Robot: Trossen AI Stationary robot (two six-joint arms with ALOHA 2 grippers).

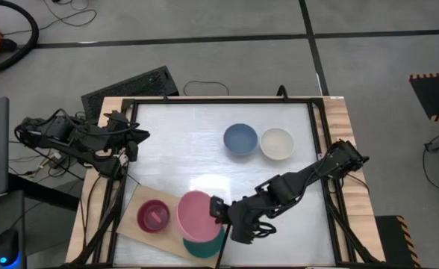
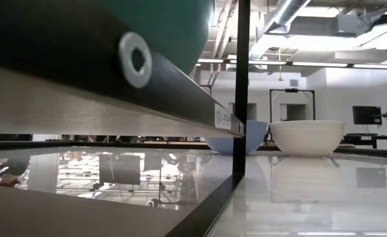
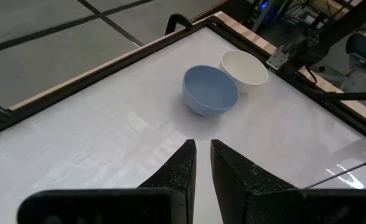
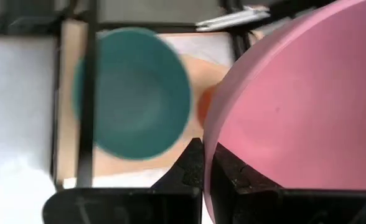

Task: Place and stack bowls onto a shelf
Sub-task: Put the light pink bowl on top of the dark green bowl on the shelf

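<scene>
- The right gripper (image 1: 218, 211) was clamped on the rim of the light pink bowl (image 1: 198, 213), its fingers pinching the bowl's wall, which let the bowl hang open side up and level enough to be lowered onto something.
- It held that bowl over the shelf (image 1: 134, 222), the pale wood board lying at the front left corner of the surface (image 1: 190, 142), partly above the teal green bowl (image 1: 202, 247). Judging by that overlap, the teal bowl was meant as the base of a stack; being the larger one, it would take the pink bowl inside it.
- In the right wrist view the teal green bowl (image 4: 132, 102) lay below and a little to one side of the pink bowl (image 4: 307, 112), so the two were probably not yet lined up for release.
- A magenta bowl (image 1: 154, 217) sat on the shelf just beside the pink one, apart from the gripper.
- The slate blue bowl (image 1: 240, 139) and the cream white bowl (image 1: 276, 143) stood side by side, touching or nearly so, near the back right of the surface, not yet collected.
- The left gripper (image 3: 202, 163) waited at the left edge, fingers close together with a thin gap and holding nothing.
</scene>
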